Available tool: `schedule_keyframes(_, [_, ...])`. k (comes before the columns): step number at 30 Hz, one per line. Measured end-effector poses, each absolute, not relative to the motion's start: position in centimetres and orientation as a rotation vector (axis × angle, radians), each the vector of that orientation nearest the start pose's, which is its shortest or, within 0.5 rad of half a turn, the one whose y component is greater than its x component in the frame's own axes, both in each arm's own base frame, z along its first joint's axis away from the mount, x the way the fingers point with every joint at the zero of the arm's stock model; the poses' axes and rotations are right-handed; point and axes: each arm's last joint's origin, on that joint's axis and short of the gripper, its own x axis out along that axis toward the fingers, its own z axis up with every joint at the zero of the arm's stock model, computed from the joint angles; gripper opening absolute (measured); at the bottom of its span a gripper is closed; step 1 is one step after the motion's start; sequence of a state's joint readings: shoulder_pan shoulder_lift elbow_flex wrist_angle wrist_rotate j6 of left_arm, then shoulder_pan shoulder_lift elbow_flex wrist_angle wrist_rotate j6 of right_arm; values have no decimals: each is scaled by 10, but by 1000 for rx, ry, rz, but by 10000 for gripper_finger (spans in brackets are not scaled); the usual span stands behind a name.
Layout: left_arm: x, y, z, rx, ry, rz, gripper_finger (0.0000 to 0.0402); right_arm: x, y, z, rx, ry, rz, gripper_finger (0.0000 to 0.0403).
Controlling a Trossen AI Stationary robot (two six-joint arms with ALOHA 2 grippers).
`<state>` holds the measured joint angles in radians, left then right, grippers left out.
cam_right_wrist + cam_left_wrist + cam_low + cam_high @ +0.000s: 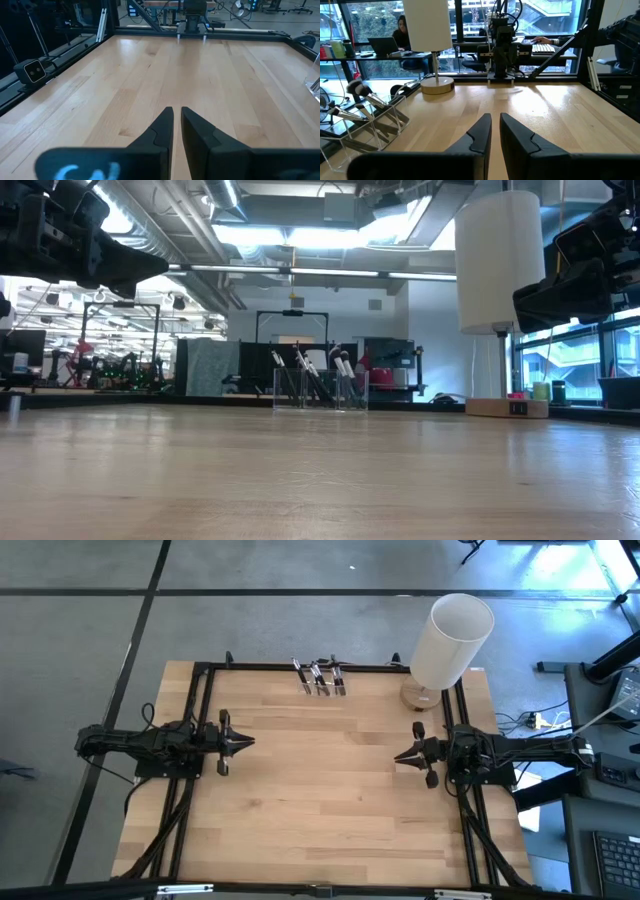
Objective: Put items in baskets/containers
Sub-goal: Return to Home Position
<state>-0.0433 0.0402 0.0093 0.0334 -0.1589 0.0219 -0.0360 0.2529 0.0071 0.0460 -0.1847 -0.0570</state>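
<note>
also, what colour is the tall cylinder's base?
Tan, like light wood: the base under the white cylinder, clearest in the left wrist view.

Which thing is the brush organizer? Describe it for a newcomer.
On the wooden table, look midway along the far edge; the tall white cylinder stands at its corner. The clear organizer is low and see-through, the only thing holding makeup brushes.
</note>
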Motion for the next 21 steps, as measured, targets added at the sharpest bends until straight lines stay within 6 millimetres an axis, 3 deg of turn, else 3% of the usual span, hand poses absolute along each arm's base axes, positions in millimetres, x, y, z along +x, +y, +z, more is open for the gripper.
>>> schedule_keyframes(21, [99,0,167,22,-1,116,33,111,1,149,-35,195,154,37])
